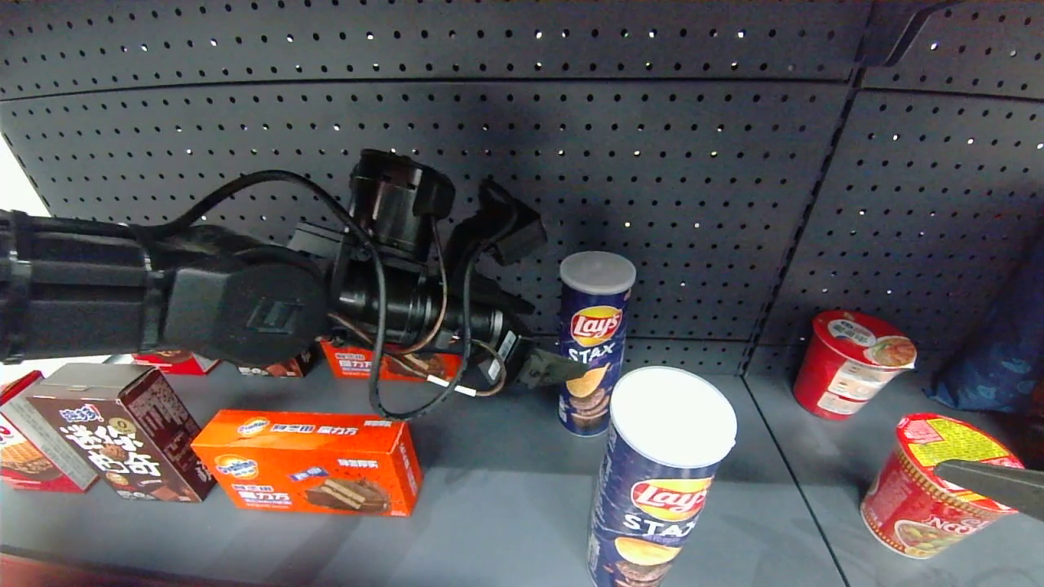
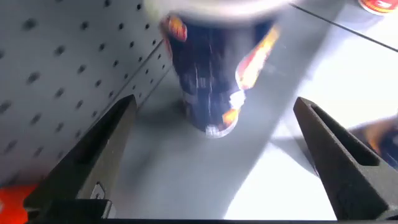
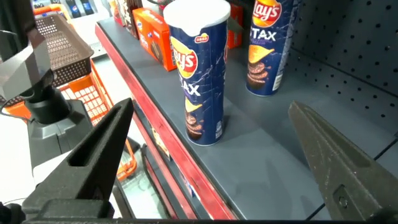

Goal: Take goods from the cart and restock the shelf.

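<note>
Two wedge-shaped left fingers (image 2: 93,163) spread before glossy cylindrical can (image 2: 214,74).

You look into a dark grey store shelving bay.
Behind everything stands a perforated back panel (image 1: 669,155) with light pricking through its holes; a slanted upright (image 1: 803,220) splits it, and the grey shelf (image 1: 506,497) has a red front edge (image 3: 158,134).

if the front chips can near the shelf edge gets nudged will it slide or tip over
It would likely tip: the front chips can is tall and narrow on a small base. Being round, it would probably roll once down, and it stands near the front edge of the shelf, so it might fall off.
</note>
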Robot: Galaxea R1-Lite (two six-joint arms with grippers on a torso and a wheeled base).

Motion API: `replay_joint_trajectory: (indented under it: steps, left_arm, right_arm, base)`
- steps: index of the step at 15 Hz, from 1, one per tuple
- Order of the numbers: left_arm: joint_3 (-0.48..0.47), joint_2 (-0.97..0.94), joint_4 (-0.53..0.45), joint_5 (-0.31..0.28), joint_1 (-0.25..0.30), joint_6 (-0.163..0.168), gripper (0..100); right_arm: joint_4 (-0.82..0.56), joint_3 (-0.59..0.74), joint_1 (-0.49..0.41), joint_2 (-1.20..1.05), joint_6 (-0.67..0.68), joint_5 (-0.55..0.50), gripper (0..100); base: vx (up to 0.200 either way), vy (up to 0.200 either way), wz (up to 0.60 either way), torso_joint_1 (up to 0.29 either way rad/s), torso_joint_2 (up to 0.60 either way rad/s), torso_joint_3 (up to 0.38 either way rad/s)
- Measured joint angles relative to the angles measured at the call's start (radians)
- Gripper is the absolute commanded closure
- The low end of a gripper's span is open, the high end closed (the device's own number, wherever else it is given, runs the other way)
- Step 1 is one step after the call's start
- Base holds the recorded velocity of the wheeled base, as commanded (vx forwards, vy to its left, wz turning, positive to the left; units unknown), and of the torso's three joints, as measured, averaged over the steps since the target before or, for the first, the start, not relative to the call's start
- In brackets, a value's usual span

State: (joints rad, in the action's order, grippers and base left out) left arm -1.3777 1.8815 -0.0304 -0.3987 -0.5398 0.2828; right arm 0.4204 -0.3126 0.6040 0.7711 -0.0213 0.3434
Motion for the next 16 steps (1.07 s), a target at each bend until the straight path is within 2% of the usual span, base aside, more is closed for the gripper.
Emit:
replay_joint_trajectory:
  steps: [5,10,12,13,14,16]
  left_arm:
    - [0.123,-0.164,-0.002,0.0,0.022,-0.001,0]
    - [0.287,-0.365,-0.003,0.002,0.061,-0.007,0]
    - [0.343,-0.445,-0.001,0.007,0.076,-0.024,0]
    - [0.365,-0.48,-0.001,0.013,0.081,-0.043,0]
    - [0.386,-0.511,0.002,0.028,0.085,-0.063,0]
    - [0.43,-0.571,0.008,0.057,0.089,-0.078,0]
  right_arm:
    - [0.001,0.001,0.0,0.029,0.0,-0.001,0]
    - [0.002,-0.027,-0.003,0.08,-0.001,-0.009,0]
    - [0.001,-0.055,-0.004,0.119,-0.004,-0.023,0]
    - [0.001,-0.071,-0.005,0.143,-0.006,-0.053,0]
    - [0.0,-0.088,-0.005,0.172,-0.008,-0.097,0]
    - [-0.053,-0.126,0.004,0.237,-0.01,-0.196,0]
  base:
    - [0.0,0.0,0.0,0.0,0.0,0.0]
    - [0.0,0.0,0.0,0.0,0.0,0.0]
    - [0.0,0.0,0.0,0.0,0.0,0.0]
    - [0.0,0.0,0.0,0.0,0.0,0.0]
    - [0.0,0.0,0.0,0.0,0.0,0.0]
    - [0.0,0.0,0.0,0.0,0.0,0.0]
